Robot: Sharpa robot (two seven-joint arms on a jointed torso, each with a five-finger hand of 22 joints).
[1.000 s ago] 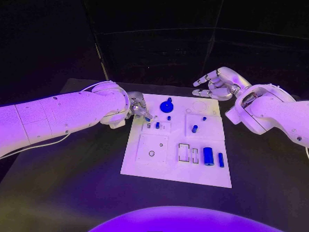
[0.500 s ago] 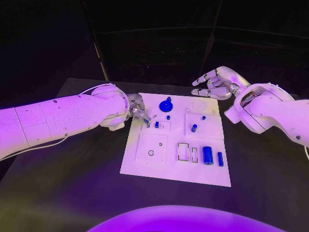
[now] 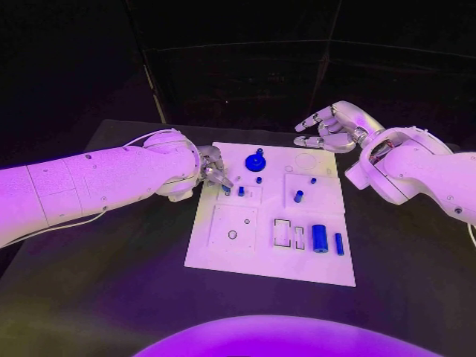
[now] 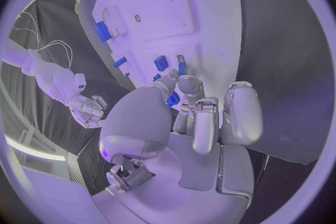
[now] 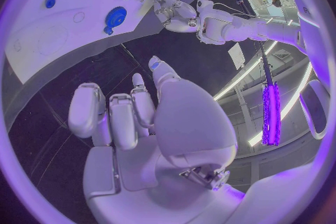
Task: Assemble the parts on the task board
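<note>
The white task board (image 3: 262,256) lies mid-table. On it are a round blue knob (image 3: 256,161), small blue pegs (image 3: 299,196), a thick blue cylinder (image 3: 320,239) and a slim blue bar (image 3: 339,244). My left hand (image 3: 211,171) reaches over the board's left edge, and its fingertips pinch a small blue part (image 3: 226,190) down at the board. The left wrist view shows that blue part (image 4: 172,99) between thumb and finger. My right hand (image 3: 332,128) hovers beyond the board's far right corner, fingers apart and loosely bent, holding nothing.
The black table (image 3: 109,297) surrounds the board. Empty outlined recesses (image 3: 283,233) sit beside the cylinder, and a small ring mark (image 3: 233,236) lies on the left panel. My left forearm (image 3: 88,186) crosses the table's left side.
My left hand has lowered its fingertips and the small blue part slightly toward the board. My right hand has barely moved.
</note>
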